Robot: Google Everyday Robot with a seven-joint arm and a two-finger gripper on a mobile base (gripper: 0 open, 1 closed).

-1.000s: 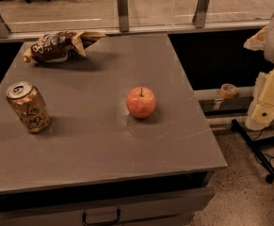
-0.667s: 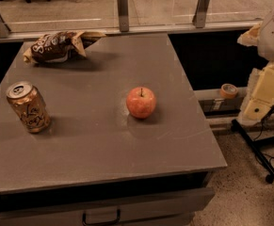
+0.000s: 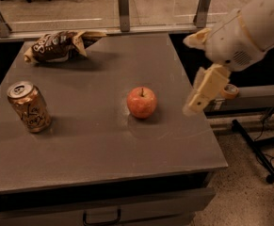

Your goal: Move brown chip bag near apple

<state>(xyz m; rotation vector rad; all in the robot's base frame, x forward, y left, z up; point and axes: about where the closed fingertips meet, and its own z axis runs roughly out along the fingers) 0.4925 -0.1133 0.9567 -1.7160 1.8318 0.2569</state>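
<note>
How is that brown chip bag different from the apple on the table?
The brown chip bag is crumpled and dark brown with white lettering; the apple is smooth, round and red-pink. The bag lies long and flat at a far corner of the table; the apple sits stem up near the middle. Both rest on the table, untouched; the gripper hovers by the table's edge, beside the apple.

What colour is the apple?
The apple is red-pink with yellowish patches, shown in the camera view. The gripper hangs beside it, near the table edge.
</note>
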